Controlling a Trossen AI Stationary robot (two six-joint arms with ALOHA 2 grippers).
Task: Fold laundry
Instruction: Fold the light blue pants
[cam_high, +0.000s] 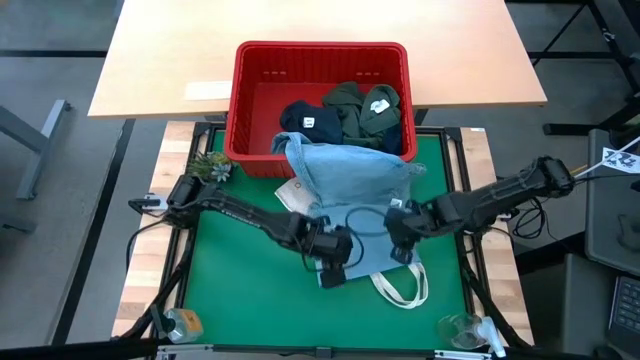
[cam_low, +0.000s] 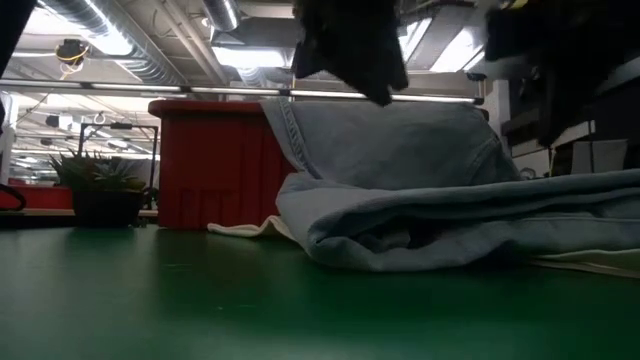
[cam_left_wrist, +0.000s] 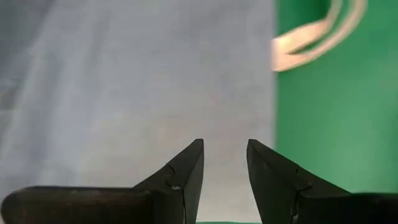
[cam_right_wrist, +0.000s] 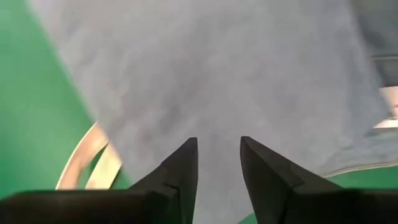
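Green surface (cam_low: 200, 310) fills the foreground; at centre frame the light blue denim garment (cam_high: 350, 185) drapes from the red basket (cam_high: 260, 100), my left end effector (cam_high: 335, 268) and right end effector (cam_high: 400, 238) spread above it, so I should pinch matching edges evenly.

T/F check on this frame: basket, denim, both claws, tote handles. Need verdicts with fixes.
1. The light blue denim garment drapes from the red basket onto the green mat. True.
2. The basket is empty. False: dark olive and navy garments lie in it.
3. The left claw and right claw are both over the denim, fingers parted. True.
4. The tote handles hang over the basket rim. False: they lie on the mat beside the denim.
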